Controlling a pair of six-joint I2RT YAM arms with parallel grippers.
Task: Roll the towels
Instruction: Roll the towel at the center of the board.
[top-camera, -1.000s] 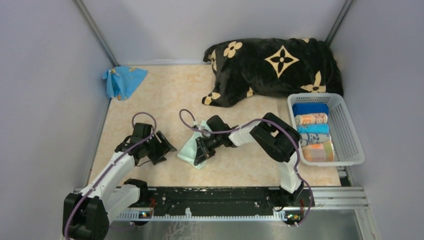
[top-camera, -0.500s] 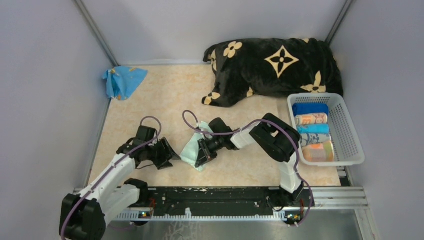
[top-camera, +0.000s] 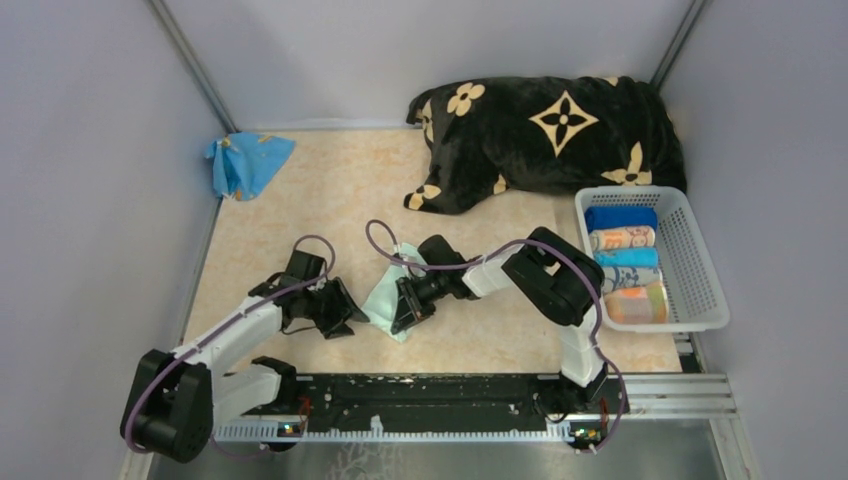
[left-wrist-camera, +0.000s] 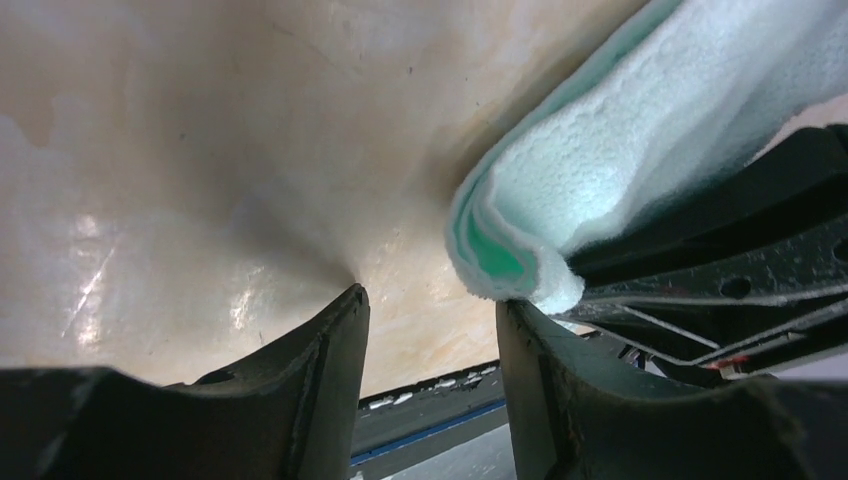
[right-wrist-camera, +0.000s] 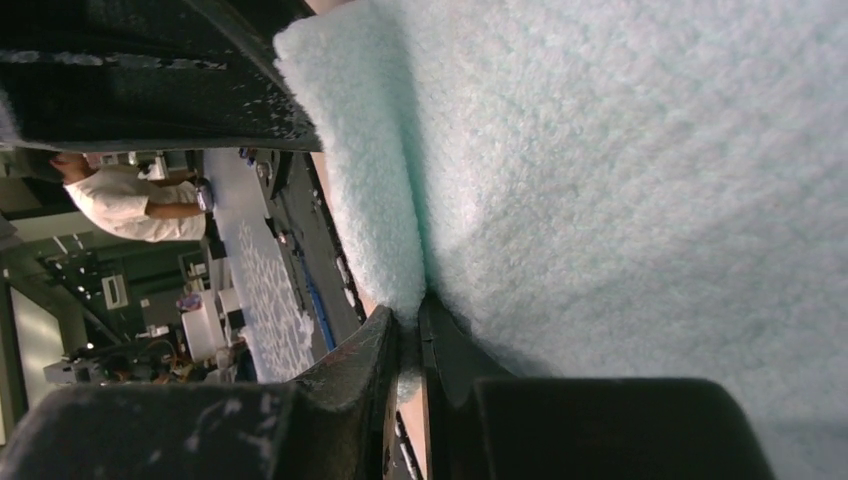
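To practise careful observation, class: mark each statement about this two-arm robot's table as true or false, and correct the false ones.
1. The right pincer is shut on the mint green towel. True.
2. The left pincer is clamped on that towel too. False: its jaws stand open at the towel's edge, gripping nothing.
3. The white basket holds rolled towels. True.
4. The black blanket lies inside the basket. False: it lies on the table, behind the basket.
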